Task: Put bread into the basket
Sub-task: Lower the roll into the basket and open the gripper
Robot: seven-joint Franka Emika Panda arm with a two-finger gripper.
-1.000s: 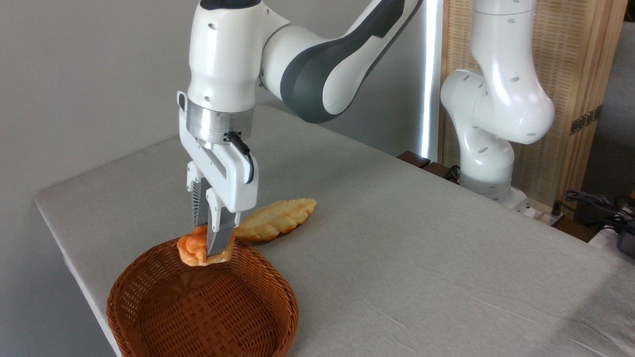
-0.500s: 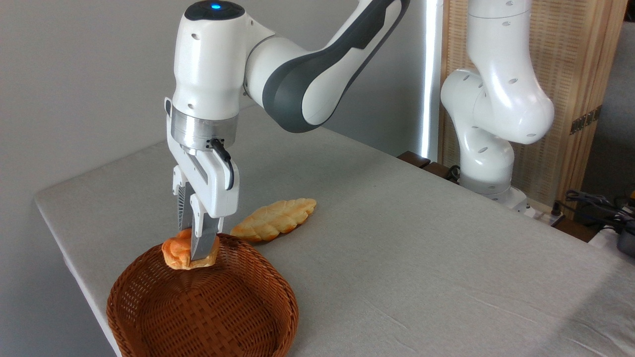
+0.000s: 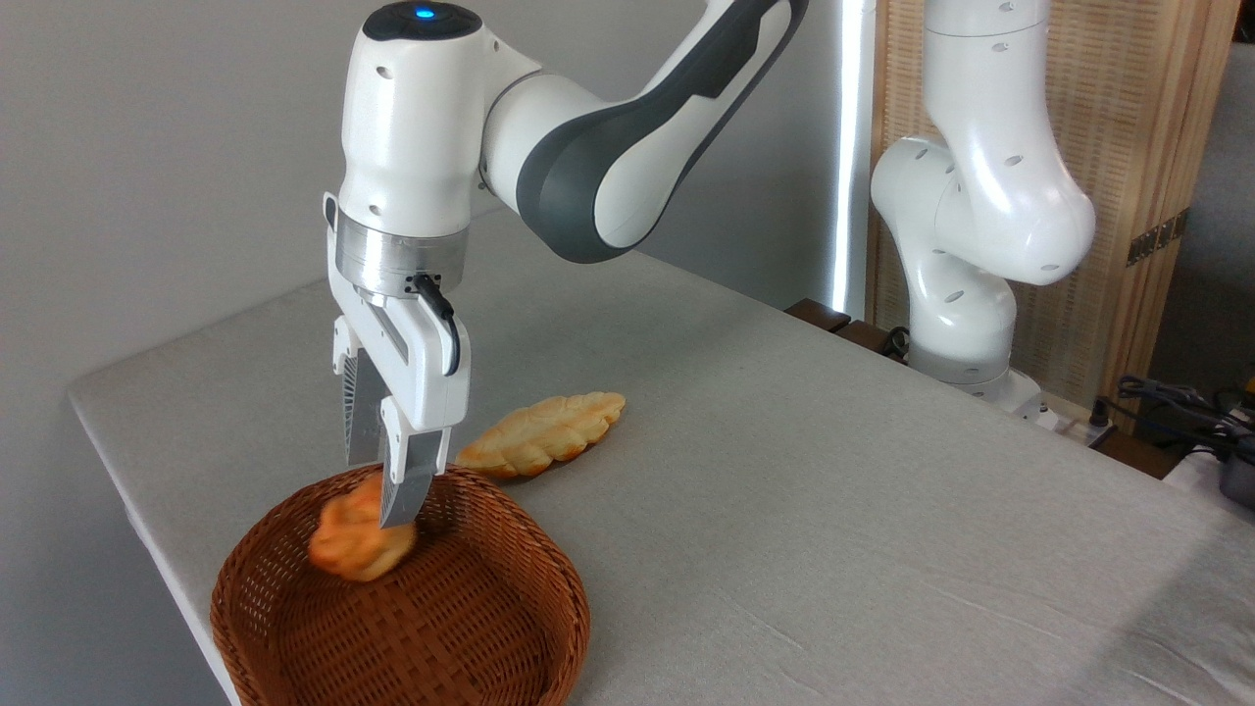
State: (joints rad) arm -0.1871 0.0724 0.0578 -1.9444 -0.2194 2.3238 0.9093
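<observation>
The hand (image 3: 377, 490) hung at a slant from the white arm (image 3: 578, 147), its two ribbed grey fingers (image 3: 404, 485) poised over the far left part of the basket (image 3: 471, 628). The fingers stood spread a little, with a gap showing between them, and they pinched nothing. The bread (image 3: 355, 544) lay just below and slightly left of the fingertips, blurred and tilted, its upper edge partly hidden behind the nearer finger; whether it touched that finger could not be told. It sat within the ring of the basket, over the inner wall on the far left side, and the blur left it unclear whether it rested on the weave or hung just above it. The basket stood at the near left corner of the counter (image 3: 784, 490), its rim close to the counter's left edge. Behind the basket and to its right a paler braided loaf (image 3: 544, 431) lay flat on the grey cloth, near the far rim but not touching it, and apart from the hand. The arm's base (image 3: 966, 333) stood at the far right edge of the counter, in front of a slatted wooden screen (image 3: 1128, 118).
</observation>
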